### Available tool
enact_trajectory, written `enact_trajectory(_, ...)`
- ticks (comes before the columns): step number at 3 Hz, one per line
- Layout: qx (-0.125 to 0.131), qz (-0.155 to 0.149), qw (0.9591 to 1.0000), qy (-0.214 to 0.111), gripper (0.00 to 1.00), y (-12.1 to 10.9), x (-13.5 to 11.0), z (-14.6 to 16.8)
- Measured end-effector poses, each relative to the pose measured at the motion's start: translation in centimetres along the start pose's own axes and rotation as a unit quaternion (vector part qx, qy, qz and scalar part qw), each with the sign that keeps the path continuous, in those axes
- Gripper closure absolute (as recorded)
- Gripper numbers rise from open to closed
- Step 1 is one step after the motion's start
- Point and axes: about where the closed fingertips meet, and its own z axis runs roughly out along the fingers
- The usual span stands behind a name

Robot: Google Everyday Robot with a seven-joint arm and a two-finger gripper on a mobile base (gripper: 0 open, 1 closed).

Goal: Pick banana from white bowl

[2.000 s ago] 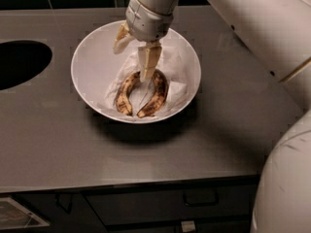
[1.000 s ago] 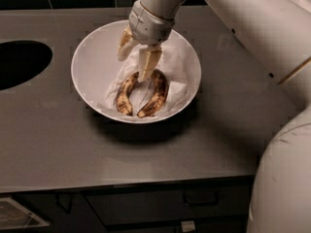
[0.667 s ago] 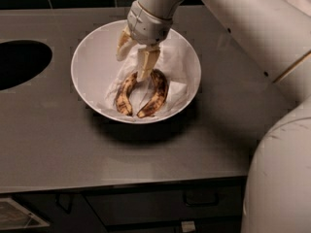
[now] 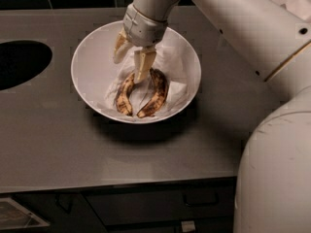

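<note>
The white bowl (image 4: 92,81), lined with crumpled white paper, sits on the grey counter and holds two overripe bananas. The banana (image 4: 125,95) is the slimmer, straighter one on the left, dull yellow with brown speckles. The fatter, darker, curved banana (image 4: 156,93) lies to its right. My gripper (image 4: 132,57) hangs over the bowl's back half, open. One finger (image 4: 144,66) reaches down to the bananas' upper ends and the other finger (image 4: 120,46) is up and to the left. Nothing is held.
A dark round opening (image 4: 19,62) is cut into the counter at the left. The counter's front edge (image 4: 121,181) runs above dark drawers. My white arm (image 4: 252,38) crosses the upper right and its bulk fills the right side.
The gripper has stayed over the back of the bowl, shifting only slightly. The bananas have not moved.
</note>
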Motion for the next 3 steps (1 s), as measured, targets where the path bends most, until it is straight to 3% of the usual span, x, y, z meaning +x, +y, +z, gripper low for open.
enact_trajectory(3, -0.017, -0.017, 0.9997, -0.002, 0.41, 1.1, -0.5, 3.1)
